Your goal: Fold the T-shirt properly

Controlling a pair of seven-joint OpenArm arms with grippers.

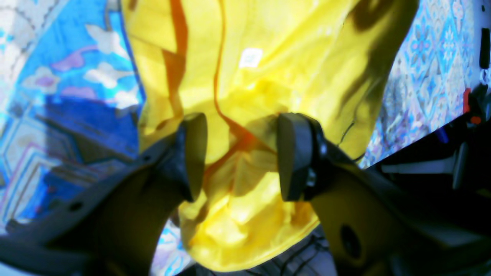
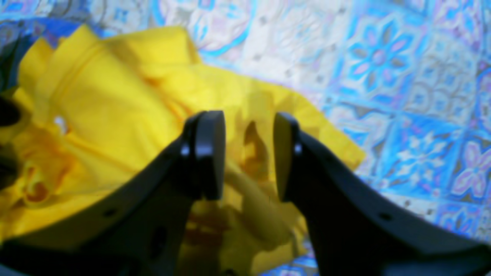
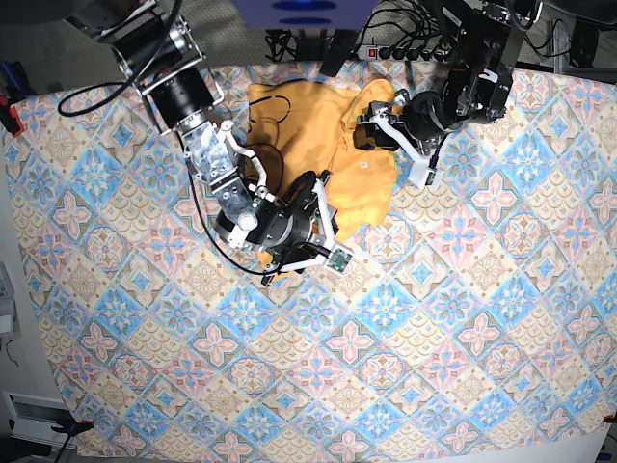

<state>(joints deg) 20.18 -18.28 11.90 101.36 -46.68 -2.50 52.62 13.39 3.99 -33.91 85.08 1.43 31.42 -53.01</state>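
The T-shirt (image 3: pixel 333 145) lies crumpled at the far middle of the surface (image 3: pixel 453 328), on the blue-pink patterned tablecloth (image 3: pixel 145 318), bunched rather than spread.

My left fingers (image 1: pixel 241 155) are released, the two pads apart with a wide gap. Rumpled yellow fabric of the T-shirt (image 1: pixel 253 76) fills that gap and the space beyond it; a small white tag (image 1: pixel 250 57) shows on the cloth further out. I cannot tell whether either pad touches the fabric. In the base view, my left fingers (image 3: pixel 371 130) sit at the shirt's right edge.

My right fingers (image 2: pixel 248 155) are also released, pads apart. Folds of the T-shirt (image 2: pixel 115 107) lie between and behind them, spreading to the left of that view; the tablecloth (image 2: pixel 383 76) shows to the right. No cloth is pinched, as far as the view shows. In the base view, my right fingers (image 3: pixel 323 198) sit at the shirt's near edge.
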